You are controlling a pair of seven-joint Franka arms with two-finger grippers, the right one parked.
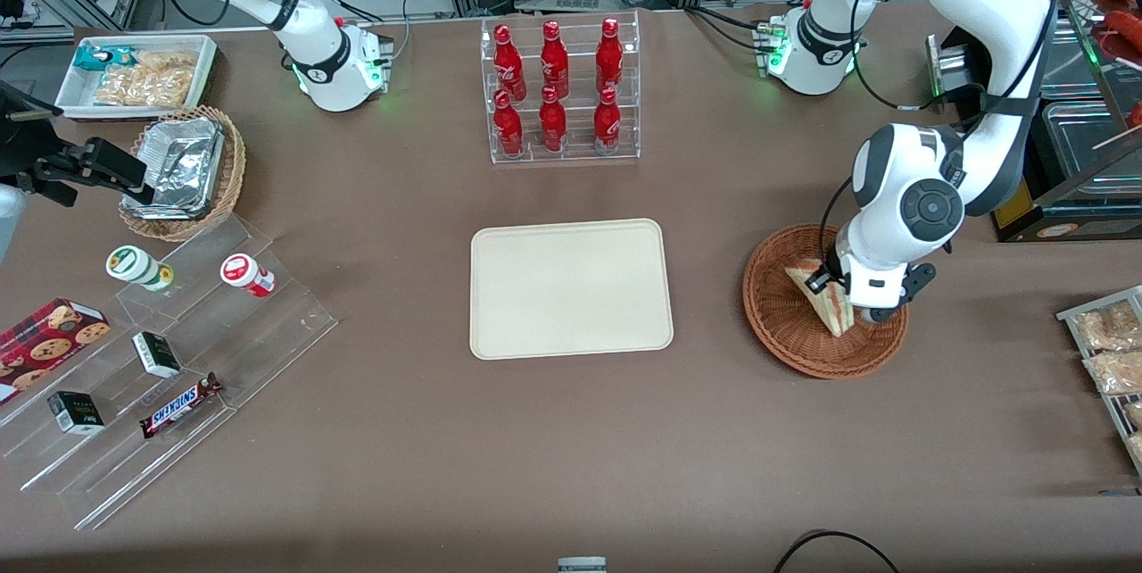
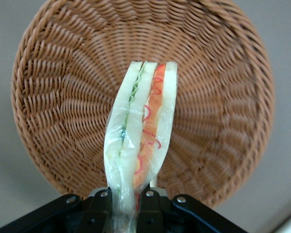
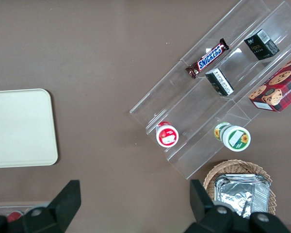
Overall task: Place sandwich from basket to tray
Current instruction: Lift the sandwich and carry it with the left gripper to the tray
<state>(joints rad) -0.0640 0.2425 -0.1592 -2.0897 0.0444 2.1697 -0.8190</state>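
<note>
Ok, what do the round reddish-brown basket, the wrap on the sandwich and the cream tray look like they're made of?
The round reddish-brown basket looks like woven wicker: coiled strands and a braided rim show. The triangular white-bread sandwich, pinched in the left gripper above the basket, seems wrapped in thin clear film, glossy and wrinkled. The flat cream rectangular tray looks like matte plastic, though that is uncertain.

The gripper [image 1: 858, 303] is mostly hidden by the arm's wrist in the front view, and the wrist view's edge cuts off its fingers [image 2: 101, 206]. The sandwich [image 2: 140, 131] hides part of the basket [image 2: 223, 97] floor; the wrist covers the basket's far rim.
</note>
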